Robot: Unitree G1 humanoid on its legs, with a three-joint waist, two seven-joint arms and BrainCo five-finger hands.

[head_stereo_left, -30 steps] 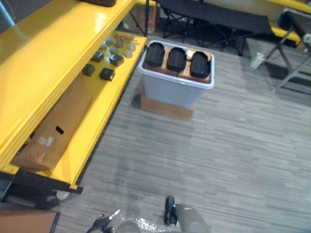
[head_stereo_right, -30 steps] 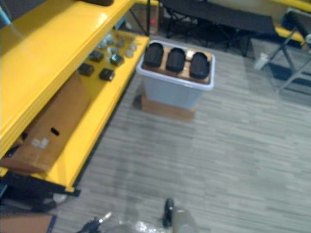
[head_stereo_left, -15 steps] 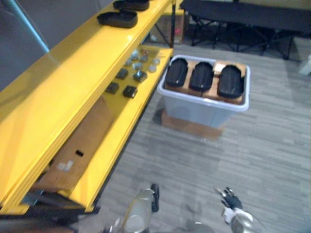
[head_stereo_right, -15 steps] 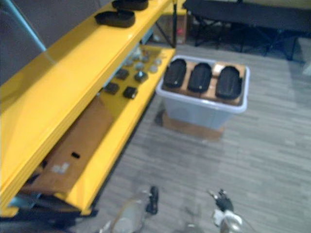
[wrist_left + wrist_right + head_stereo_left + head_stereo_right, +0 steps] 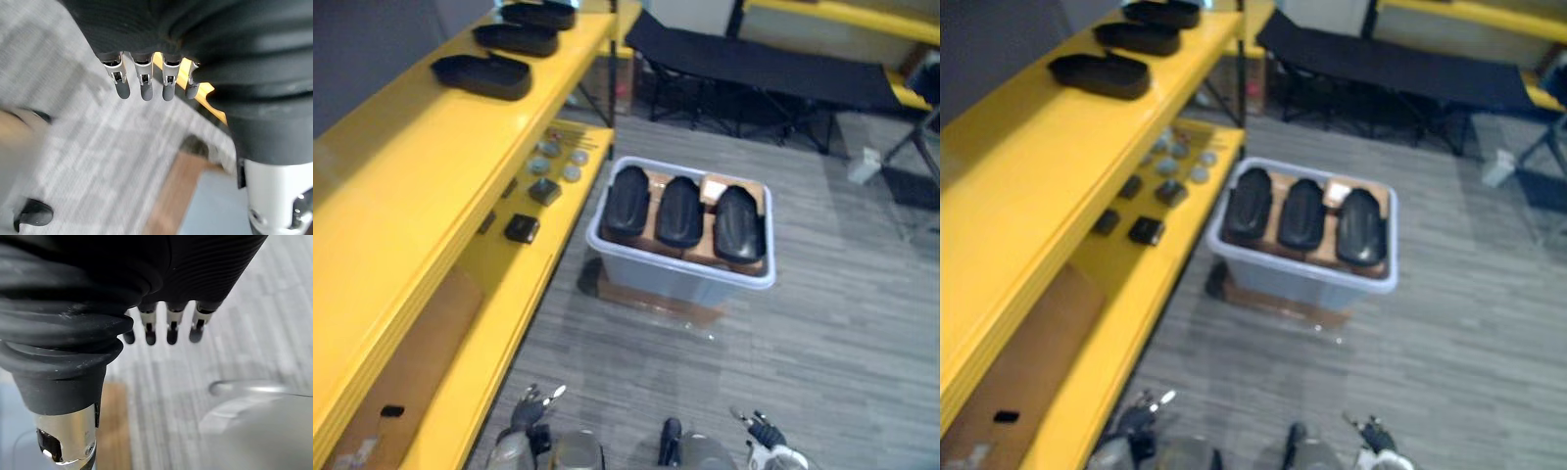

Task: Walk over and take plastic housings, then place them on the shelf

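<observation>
Three black plastic housings (image 5: pixel 680 211) lie side by side on cardboard in a grey bin (image 5: pixel 677 282) on the floor ahead of me. Three more black housings (image 5: pixel 481 73) rest in a row on the yellow top shelf (image 5: pixel 401 166) to my left. My left hand (image 5: pixel 530 411) hangs low at the bottom edge, well short of the bin; in its wrist view its fingers (image 5: pixel 143 87) are straight with nothing in them. My right hand (image 5: pixel 759 433) also hangs low, and its fingers (image 5: pixel 171 330) are straight over the bare floor.
The lower yellow shelf (image 5: pixel 524 284) carries small dark and silver parts (image 5: pixel 522 228) and a flat cardboard box (image 5: pixel 406 377). The bin stands on a cardboard slab (image 5: pixel 651 299). A black folding cot (image 5: pixel 764 73) stands behind the bin. Grey plank floor (image 5: pixel 832 333) lies open on the right.
The camera has swung and moved forward: the bin now sits near the middle of the view and more of the top shelf shows. Both hands still hang low and hold nothing.
</observation>
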